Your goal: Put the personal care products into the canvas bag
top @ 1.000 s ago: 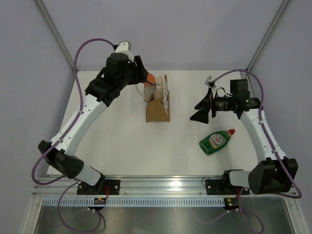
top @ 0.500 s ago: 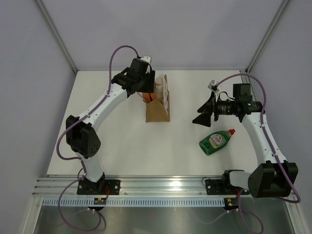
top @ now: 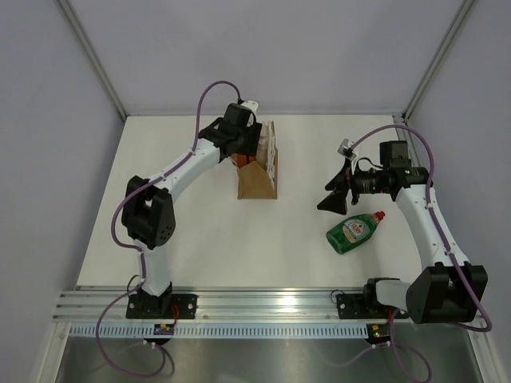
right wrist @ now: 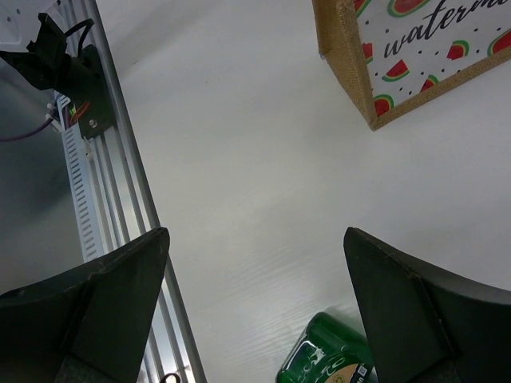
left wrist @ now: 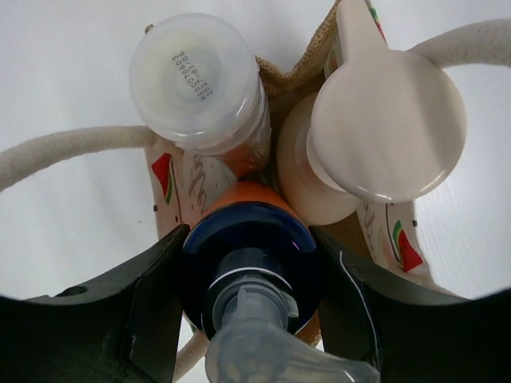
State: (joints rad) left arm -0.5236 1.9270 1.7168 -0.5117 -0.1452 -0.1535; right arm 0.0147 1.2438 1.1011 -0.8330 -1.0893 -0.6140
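The canvas bag (top: 259, 177) stands upright at the table's back middle. In the left wrist view its printed wall (left wrist: 169, 185) and white loop handles (left wrist: 64, 150) show. In its mouth stand the beige pump-top soap bottle (left wrist: 388, 128) and the clear tube with its white cap (left wrist: 194, 73) up. My left gripper (top: 243, 154) is right over the bag's mouth. It (left wrist: 251, 297) is shut on an orange pump bottle (left wrist: 249, 201) by its dark blue collar, held upright and partly inside the bag beside the other two. My right gripper (top: 333, 196) is open and empty, right of the bag.
A green dish-soap bottle (top: 353, 231) with a red cap lies on the table below my right gripper and shows in the right wrist view (right wrist: 326, 361). The bag's watermelon-print side (right wrist: 419, 56) faces right. The metal rail (top: 255, 302) runs along the near edge.
My left arm swung right and brought the orange pump bottle over and down into the bag's mouth. My right gripper shifted slightly downward and stays open.
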